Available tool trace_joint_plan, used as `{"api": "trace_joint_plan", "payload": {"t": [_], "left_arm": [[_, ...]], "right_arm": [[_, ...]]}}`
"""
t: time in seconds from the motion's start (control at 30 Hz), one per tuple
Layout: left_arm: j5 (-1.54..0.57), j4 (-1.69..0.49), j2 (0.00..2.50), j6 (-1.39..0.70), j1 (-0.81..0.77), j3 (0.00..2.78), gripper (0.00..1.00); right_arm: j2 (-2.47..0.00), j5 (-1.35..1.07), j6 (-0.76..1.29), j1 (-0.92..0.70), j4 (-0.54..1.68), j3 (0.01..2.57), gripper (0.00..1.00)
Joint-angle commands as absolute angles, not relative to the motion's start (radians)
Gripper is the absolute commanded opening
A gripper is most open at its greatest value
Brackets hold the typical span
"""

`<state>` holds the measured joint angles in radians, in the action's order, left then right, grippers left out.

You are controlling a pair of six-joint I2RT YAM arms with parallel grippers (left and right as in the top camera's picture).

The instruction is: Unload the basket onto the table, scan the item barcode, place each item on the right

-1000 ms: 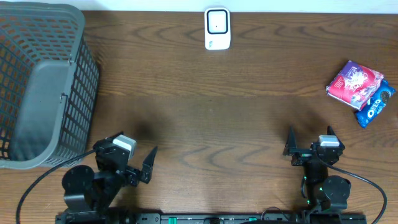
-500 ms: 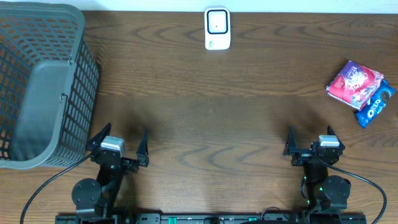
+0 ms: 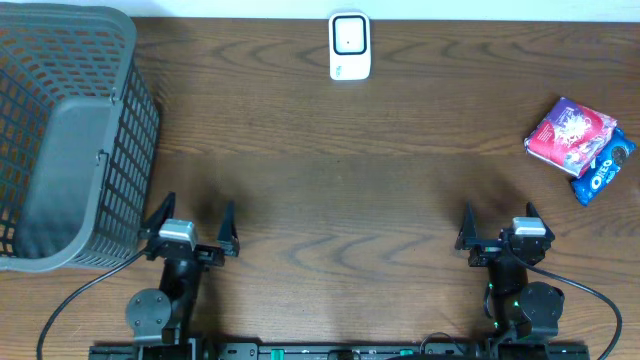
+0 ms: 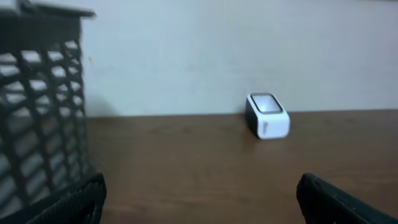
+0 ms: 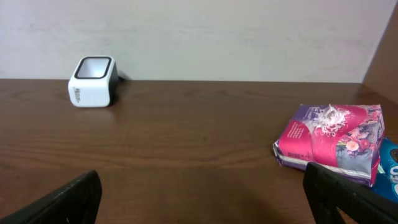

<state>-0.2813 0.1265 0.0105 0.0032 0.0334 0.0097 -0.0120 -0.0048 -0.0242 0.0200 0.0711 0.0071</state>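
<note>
Left gripper (image 3: 193, 215) and right gripper (image 3: 498, 215) are shown with jaws spread wide, nothing held. A basket (image 3: 70, 130) is seen left of the left fingers (image 3: 229, 222). The pink packet (image 3: 570, 134) and Oreo pack (image 3: 603, 172) are seen ahead-right of the right fingers (image 3: 466, 226), and the scanner (image 3: 349, 46) farthest ahead, between both.

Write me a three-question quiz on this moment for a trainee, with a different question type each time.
1. True or false: the left gripper and the right gripper are both open and hold nothing.
2. Where does the white scanner stand on the table? A) at the far edge, about midway across; B) at the near edge, between the arms; C) at the right edge.
3. Fill in: the blue Oreo pack lies right beside a ____ packet.

Key
1. True.
2. A.
3. Pink: the pink packet.
</note>
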Motion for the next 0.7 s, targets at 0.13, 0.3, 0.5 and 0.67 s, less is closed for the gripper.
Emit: {"api": "trace_joint_plan", "payload": {"t": [0.13, 0.3, 0.5, 0.67], "left_arm": [[-0.259, -0.01, 0.001, 0.006, 0.018, 0.004, 0.98], [-0.24, -0.053, 0.001, 0.006, 0.018, 0.004, 0.98], [-0.158, -0.061, 0.001, 0.006, 0.018, 0.004, 0.98], [-0.137, -0.064, 0.001, 0.006, 0.018, 0.004, 0.98]], "right_arm": [[-0.006, -0.009, -0.039, 0.027, 0.076, 0.006, 0.99], [-0.006, -0.009, -0.039, 0.027, 0.076, 0.006, 0.99], [-0.006, -0.009, -0.039, 0.027, 0.075, 0.006, 0.99], [-0.006, -0.009, -0.039, 0.027, 0.075, 0.006, 0.99]]}}
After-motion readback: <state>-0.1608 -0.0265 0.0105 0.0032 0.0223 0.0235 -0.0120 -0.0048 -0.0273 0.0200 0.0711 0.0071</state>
